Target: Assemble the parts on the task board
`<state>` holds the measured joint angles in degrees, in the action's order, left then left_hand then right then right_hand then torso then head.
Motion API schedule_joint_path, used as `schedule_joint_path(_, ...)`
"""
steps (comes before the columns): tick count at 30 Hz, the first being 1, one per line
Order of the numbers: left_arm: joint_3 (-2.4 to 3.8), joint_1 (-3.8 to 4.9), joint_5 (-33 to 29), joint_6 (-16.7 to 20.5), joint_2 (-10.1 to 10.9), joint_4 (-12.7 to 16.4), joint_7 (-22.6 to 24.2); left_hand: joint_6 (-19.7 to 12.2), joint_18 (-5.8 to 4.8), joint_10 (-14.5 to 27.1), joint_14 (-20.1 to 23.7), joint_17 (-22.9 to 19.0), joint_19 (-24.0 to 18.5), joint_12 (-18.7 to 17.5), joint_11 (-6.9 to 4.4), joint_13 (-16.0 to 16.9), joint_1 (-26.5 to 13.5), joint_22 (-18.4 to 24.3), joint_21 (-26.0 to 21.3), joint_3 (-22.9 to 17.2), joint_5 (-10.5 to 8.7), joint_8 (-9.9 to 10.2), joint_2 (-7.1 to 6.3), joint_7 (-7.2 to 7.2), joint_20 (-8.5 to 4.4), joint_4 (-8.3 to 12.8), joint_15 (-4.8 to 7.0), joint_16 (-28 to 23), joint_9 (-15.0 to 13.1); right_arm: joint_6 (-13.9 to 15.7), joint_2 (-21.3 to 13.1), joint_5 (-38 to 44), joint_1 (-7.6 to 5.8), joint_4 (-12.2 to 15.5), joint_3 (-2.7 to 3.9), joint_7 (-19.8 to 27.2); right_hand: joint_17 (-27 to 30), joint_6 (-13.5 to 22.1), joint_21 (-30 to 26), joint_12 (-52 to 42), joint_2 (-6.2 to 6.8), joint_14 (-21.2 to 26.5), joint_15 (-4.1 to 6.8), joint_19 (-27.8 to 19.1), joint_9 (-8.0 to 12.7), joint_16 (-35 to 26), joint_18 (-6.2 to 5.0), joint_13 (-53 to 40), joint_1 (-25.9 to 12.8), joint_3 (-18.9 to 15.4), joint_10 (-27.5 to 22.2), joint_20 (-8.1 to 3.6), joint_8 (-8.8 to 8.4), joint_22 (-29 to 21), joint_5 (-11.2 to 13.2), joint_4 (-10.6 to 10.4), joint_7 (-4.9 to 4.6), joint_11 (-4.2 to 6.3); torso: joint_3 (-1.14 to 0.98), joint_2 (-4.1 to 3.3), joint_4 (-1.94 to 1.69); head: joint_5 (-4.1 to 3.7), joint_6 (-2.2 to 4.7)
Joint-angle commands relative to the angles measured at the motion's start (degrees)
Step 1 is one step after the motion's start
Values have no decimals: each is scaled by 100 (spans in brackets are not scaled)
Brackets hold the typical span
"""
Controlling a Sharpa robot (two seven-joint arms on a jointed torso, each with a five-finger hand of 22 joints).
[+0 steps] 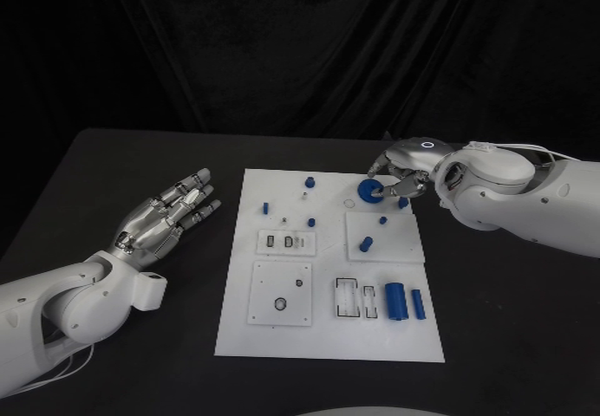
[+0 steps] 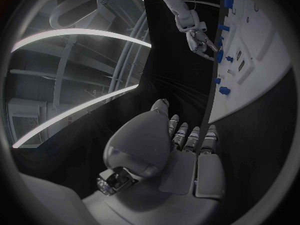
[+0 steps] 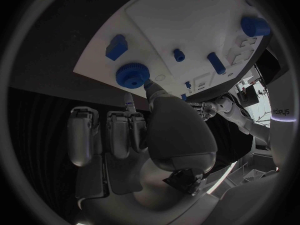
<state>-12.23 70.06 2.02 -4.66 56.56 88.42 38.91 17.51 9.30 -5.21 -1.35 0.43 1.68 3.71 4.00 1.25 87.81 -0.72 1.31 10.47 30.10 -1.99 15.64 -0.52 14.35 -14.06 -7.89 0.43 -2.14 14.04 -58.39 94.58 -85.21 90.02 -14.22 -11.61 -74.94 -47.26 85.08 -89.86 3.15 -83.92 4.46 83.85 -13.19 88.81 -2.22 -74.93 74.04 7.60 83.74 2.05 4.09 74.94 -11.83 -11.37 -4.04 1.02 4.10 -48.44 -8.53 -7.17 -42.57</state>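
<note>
Near the board's (image 1: 328,334) far right corner, the right hand (image 1: 402,174) has a fingertip against the blue knob (image 1: 370,191); other fingers are curled in, and a true pinch cannot be told. Risk: with so thin a contact the knob may slip or tilt and miss its seat. A blue block (image 3: 117,46) just beside the knob may get bumped. Pegs (image 1: 265,208) stand along the far edge, cylinders (image 1: 395,302) near the right near corner. Left hand (image 1: 169,217) rests off the left edge, fingers spread, holding nothing.
</note>
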Motion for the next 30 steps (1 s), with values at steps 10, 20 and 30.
schedule_joint_path(10,4,-2,7,-62,18,23,860,-21,107,10,-10,9,2,19,5,7,42,-7,18,-43,20,-27,-15,-46,38,16,-38,23,-4,-262,101,19,187,-159,-1,-190,-1101,9,-159,-14,-20,-488,-29,79,32,-192,-7,-1507,233,88,626,21,-2,845,-417,195,-41,-34,10,9,3,22,-34)
schedule_joint_path(20,4,-2,7,-79,13,9,845,-21,107,12,-10,9,2,18,5,7,41,-6,18,-45,20,-27,-17,-49,40,19,-41,23,-4,-285,165,73,247,-292,-1,-164,-924,-109,-333,-14,31,-435,5,-21,-31,-376,-52,-1507,585,579,626,-11,132,730,-1451,588,0,6,-4,4,4,10,17)
schedule_joint_path(30,4,-3,7,-97,16,8,815,-16,106,12,-10,9,4,19,-6,7,41,-7,20,-54,22,-28,-18,-77,46,26,-48,23,-5,-161,157,98,259,-267,0,33,-806,-602,-441,-14,-84,-405,23,-60,-820,-524,-72,-1507,613,655,626,-26,1013,683,-1421,857,10,21,3,6,7,25,93)
